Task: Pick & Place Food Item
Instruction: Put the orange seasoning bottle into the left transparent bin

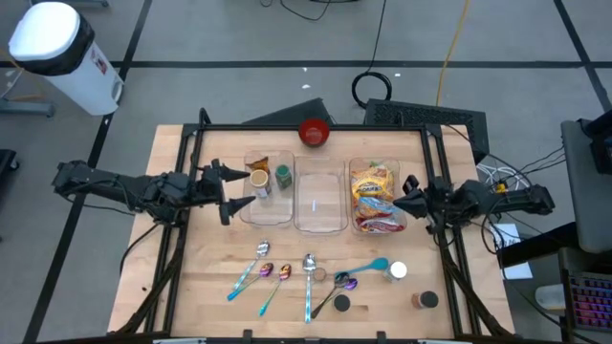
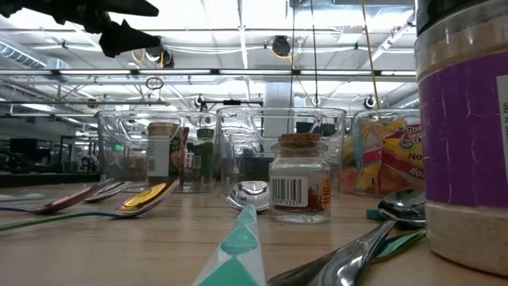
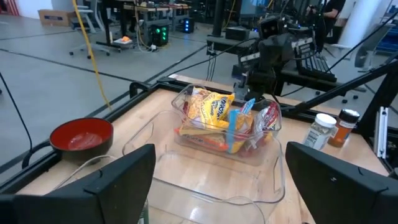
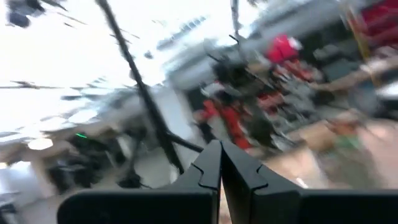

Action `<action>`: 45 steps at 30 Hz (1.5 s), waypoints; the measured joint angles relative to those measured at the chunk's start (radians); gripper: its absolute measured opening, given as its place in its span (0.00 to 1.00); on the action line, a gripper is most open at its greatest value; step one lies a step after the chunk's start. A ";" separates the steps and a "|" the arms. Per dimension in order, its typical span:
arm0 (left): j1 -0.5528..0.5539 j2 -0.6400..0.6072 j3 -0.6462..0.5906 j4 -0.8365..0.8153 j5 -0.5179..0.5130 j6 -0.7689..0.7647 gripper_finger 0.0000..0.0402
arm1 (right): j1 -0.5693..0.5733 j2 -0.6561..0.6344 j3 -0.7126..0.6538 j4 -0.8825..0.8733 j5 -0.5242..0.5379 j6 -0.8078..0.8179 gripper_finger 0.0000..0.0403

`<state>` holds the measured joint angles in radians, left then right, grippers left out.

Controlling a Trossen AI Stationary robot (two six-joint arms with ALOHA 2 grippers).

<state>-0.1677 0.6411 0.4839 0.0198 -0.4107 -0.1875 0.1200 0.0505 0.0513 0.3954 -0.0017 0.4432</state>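
Observation:
Three clear containers stand in a row at the table's middle. The left one (image 1: 268, 191) holds a brown-lidded jar (image 1: 258, 180) and a green jar (image 1: 283, 176). The middle one (image 1: 319, 215) holds nothing. The right one (image 1: 356, 222) holds yellow and red snack bags (image 1: 373, 196), which also show in the left wrist view (image 3: 217, 115). My left gripper (image 1: 229, 189) is open and empty at the left container's left side, raised above the table in the low view (image 2: 131, 22). My right gripper (image 1: 407, 194) is shut (image 4: 221, 168) and empty, beside the right container's right wall.
A red bowl (image 1: 315, 132) stands behind the containers. Several spoons (image 1: 263, 272) and a teal scoop (image 1: 373, 267) lie near the front edge, with spice jars (image 1: 398, 271) (image 1: 426, 300) at the front right. In the low view, a cork-lidded jar (image 2: 299, 179) and a purple-labelled jar (image 2: 464, 135) stand close.

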 joint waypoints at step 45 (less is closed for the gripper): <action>0.000 0.000 0.000 -0.001 0.001 0.001 0.93 | 0.711 1.084 0.821 -1.138 -0.393 1.236 0.58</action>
<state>-0.1677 0.6415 0.4843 0.0193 -0.4095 -0.1868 0.8307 1.1347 0.8727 -0.7422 -0.3943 1.6795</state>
